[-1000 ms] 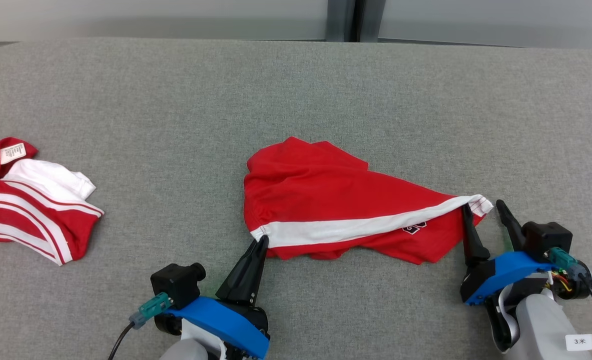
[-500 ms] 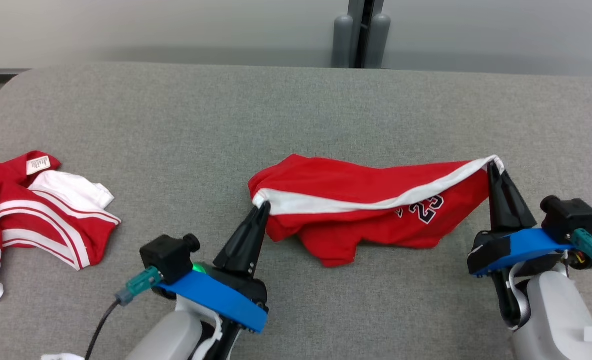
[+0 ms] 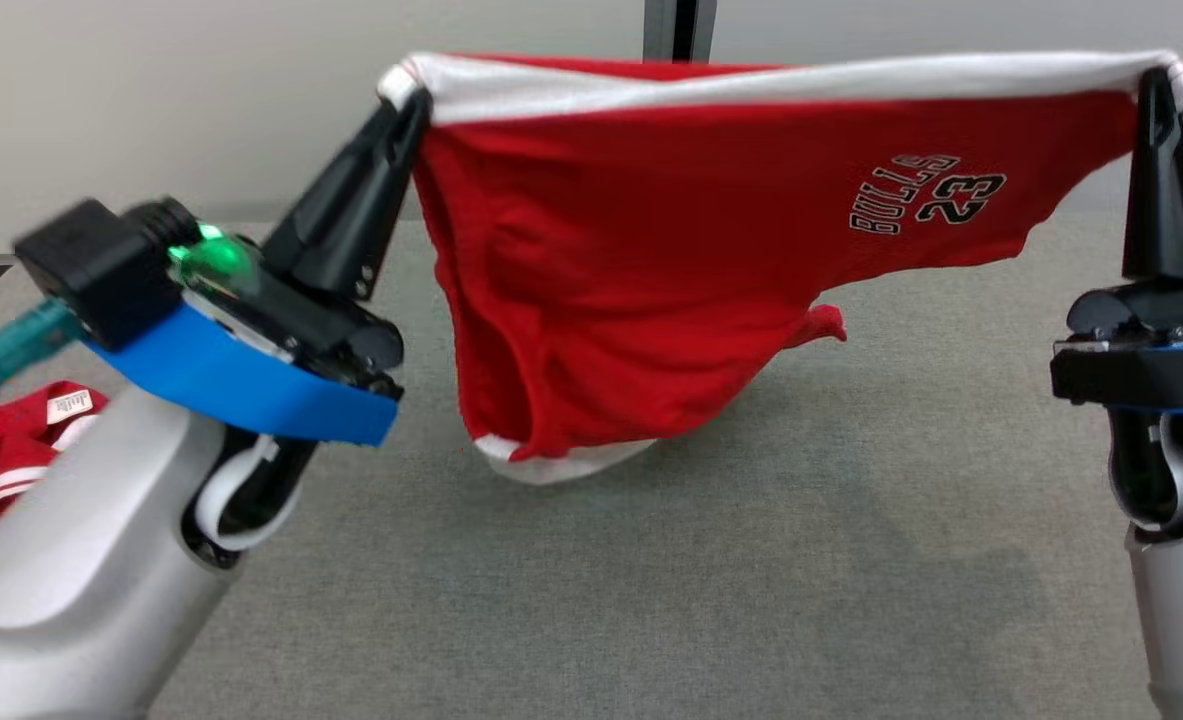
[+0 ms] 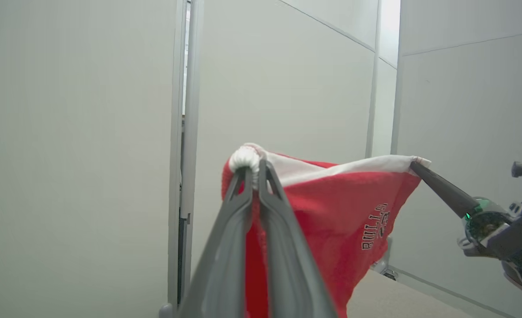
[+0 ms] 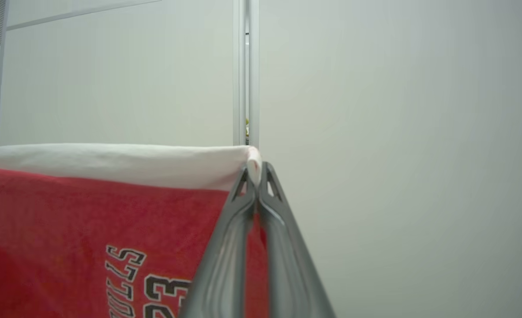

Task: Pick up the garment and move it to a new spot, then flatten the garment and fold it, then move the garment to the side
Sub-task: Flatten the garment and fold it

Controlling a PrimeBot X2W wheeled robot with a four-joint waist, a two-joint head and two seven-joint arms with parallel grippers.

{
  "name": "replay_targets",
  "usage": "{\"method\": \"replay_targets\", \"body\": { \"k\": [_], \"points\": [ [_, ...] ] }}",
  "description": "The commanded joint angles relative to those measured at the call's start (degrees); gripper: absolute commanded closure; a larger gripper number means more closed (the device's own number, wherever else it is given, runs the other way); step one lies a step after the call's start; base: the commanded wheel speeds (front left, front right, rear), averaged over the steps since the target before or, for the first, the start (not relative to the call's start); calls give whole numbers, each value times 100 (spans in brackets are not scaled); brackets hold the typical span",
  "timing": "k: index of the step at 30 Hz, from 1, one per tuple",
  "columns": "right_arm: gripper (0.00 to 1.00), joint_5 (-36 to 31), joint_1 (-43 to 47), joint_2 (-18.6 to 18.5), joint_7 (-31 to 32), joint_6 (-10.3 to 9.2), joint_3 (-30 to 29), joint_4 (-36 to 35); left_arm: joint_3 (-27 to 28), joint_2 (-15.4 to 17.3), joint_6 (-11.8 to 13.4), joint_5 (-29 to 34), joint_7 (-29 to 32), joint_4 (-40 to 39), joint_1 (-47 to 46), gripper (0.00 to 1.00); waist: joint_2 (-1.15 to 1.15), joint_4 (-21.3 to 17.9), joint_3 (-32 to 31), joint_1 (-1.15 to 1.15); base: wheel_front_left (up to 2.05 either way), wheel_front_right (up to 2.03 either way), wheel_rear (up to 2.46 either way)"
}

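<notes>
- Head view: the red garment [image 3: 651, 250] hangs stretched above the grey table [image 3: 751, 560]. The left gripper [image 3: 406, 95] pinches one end of its white band and the right gripper [image 3: 1163, 78] the other. A red-and-white garment [image 3: 11, 440] lies far left.
- Left wrist view: fingers pressed together on the bunched white corner.
- Right wrist view: fingers clamped on the band's other corner, print below.
</notes>
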Motion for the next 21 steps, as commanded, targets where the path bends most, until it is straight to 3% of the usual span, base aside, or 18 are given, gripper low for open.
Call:
{"method": "replay_targets", "body": {
  "k": [1, 9, 15, 21],
  "points": [
    [100, 70, -157, -84, -20, 0, 81, -63, -1, 97, -4, -121, -17, -45, -174, 100, 0, -48, -20, 1, 0, 0, 0],
    [100, 86, -1239, -495, 196, 0, 611, 141, -285, 537, -4, -712, 149, 186, -1149, 100, 0, -177, 541, 1, 0, 0, 0],
    [100, -118, -2380, -335, 111, 0, 616, 993, -450, 420, -4, -746, 66, 706, -1969, 100, 0, -275, 1332, 1, 0, 0, 0],
    [100, -739, -3370, -86, -12, 0, 167, 1514, -22, 39, -4, -485, -18, 1025, -2778, 100, 0, -350, 1667, 1, 0, 0, 0]
  ]
}}
